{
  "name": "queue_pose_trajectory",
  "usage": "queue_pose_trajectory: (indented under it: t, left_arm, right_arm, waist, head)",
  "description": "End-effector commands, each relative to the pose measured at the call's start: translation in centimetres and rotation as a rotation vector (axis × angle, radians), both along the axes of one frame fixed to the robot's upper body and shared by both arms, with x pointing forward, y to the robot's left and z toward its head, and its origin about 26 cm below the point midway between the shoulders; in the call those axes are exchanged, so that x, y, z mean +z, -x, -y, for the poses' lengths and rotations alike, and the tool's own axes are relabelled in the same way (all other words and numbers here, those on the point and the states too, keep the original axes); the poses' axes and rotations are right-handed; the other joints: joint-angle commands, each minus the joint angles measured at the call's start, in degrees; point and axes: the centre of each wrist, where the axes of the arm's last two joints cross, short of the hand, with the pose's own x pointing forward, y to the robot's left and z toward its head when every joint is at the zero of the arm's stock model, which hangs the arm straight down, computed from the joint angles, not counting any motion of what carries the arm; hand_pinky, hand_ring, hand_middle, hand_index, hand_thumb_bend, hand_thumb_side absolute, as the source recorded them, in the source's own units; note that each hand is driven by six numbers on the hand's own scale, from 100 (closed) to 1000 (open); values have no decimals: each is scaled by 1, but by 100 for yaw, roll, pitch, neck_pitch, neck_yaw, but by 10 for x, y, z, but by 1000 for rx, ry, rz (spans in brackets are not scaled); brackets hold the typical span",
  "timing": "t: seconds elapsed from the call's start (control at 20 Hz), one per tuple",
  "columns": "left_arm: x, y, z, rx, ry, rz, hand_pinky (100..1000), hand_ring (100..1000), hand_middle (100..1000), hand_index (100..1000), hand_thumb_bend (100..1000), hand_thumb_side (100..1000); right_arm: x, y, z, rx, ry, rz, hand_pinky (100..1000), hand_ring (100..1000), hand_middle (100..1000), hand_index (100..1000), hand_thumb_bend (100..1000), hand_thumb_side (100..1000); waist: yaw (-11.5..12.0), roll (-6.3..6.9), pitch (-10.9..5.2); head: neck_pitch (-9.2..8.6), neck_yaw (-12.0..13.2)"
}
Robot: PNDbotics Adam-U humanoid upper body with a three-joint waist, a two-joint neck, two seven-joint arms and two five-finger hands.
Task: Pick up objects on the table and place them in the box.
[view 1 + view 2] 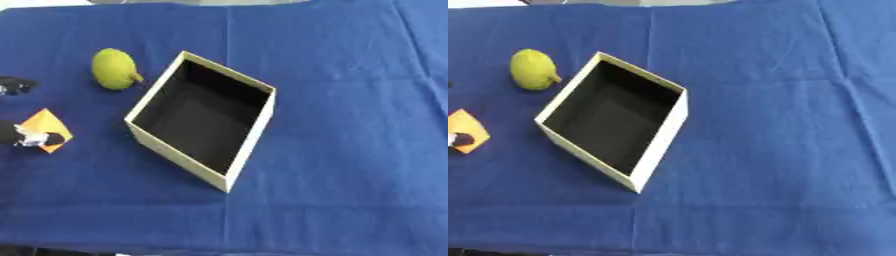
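The box (203, 120) stands empty right of the left robot hand (16, 134), which is open above the orange piece (48, 127); lift it high over the rim.

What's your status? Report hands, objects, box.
Left hand open above orange object at left edge. Right hand out of view. Yellow-green fruit on cloth beside box; box looks empty.

A blue cloth (350, 125) covers the whole table, creased along a faint vertical fold line near mid-width and wrinkled toward the right side. A pale strip of background (483, 3) shows past its far edge.
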Motion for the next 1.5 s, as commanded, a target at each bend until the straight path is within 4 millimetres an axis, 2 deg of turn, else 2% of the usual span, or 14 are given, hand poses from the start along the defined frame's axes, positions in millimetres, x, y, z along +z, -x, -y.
queue_pose_trajectory:
  t: [0.05,0.95,1.35,1.5]
  left_arm:
    - [8,-1,-6,24,-29,2,976,935,887,1000,772,684]
    - [-15,-11,-18,81,13,-97,928,868,799,954,773,694]
    - [-20,-14,-17,93,29,-104,879,796,713,889,696,634]
    - [-20,-15,-17,101,38,-95,858,771,677,860,635,616]
  right_arm:
    - [9,4,1,3,3,28,829,710,685,757,100,725]
    - [7,4,1,7,-10,27,829,709,681,752,100,730]
    - [6,4,2,4,-18,30,829,709,679,751,100,728]
    - [5,4,2,4,-20,29,829,709,678,751,100,727]
  waist:
    - [4,1,-91]
    - [-24,2,-83]
    - [-32,-8,-81]
    - [-29,-11,-82]
  head:
    - [8,26]
    - [5,67]
    - [9,77]
    - [10,78]
